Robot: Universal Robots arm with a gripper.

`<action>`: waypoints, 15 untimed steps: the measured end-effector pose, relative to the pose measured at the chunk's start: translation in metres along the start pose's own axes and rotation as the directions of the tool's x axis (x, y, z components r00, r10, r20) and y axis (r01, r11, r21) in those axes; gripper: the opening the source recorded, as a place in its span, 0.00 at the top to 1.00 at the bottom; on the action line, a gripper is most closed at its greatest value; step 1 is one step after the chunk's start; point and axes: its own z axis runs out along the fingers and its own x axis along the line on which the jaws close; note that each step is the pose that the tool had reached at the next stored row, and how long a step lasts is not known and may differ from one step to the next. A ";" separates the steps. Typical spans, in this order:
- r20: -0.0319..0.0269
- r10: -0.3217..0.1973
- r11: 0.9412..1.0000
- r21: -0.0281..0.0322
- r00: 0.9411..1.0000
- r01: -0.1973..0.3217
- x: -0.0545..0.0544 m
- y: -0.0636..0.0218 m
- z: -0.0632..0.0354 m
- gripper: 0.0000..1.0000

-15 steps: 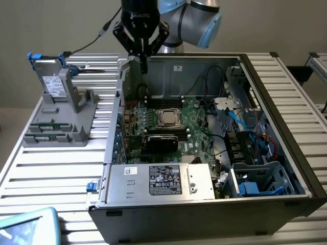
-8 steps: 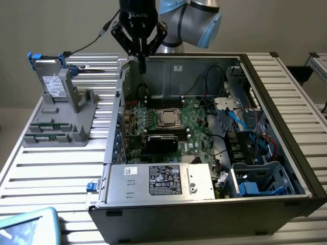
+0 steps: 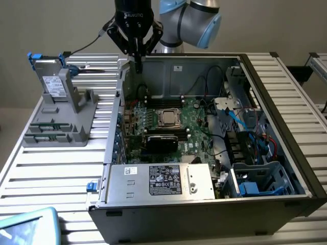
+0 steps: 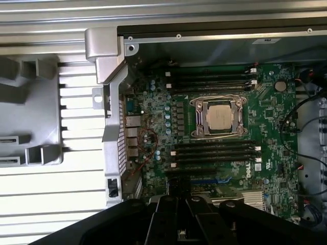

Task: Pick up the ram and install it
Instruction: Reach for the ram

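Observation:
Two thin green ram sticks (image 3: 47,125) sit in the slots of a grey holder (image 3: 76,133) on the exterior view's left, outside the case. My gripper (image 3: 137,63) hangs shut with nothing between its fingers, above the back left corner of the open computer case (image 3: 204,204) and well away from the sticks. In the wrist view its black fingers (image 4: 166,222) are pressed together over the motherboard (image 4: 153,102). Empty black memory slots (image 4: 212,77) run on both sides of the CPU socket (image 4: 218,117), the others (image 4: 214,153) closer to the fingers.
A grey boxy drive (image 3: 51,81) with blue tabs stands upright on the holder. The case's sheet-metal wall (image 4: 110,102) separates holder and motherboard. A power supply (image 3: 161,181) and blue cables (image 3: 240,120) fill the case's near and right parts. All rests on a slatted metal table (image 3: 51,173).

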 end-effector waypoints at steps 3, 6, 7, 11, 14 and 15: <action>0.000 0.000 1.000 0.000 1.000 0.000 0.004 -0.0001 -0.0001 0.89; 0.000 0.000 1.000 0.000 1.000 0.000 0.009 -0.0003 -0.0002 0.89; 0.000 0.000 1.000 0.000 1.000 0.000 0.010 -0.0003 -0.0002 0.89; 0.000 0.000 1.000 0.000 1.000 0.000 0.016 -0.0003 -0.0003 0.89; 0.000 0.000 1.000 0.000 1.000 0.000 0.021 -0.0002 -0.0005 0.89; 0.000 0.000 1.000 0.000 1.000 0.000 0.023 -0.0001 -0.0005 0.89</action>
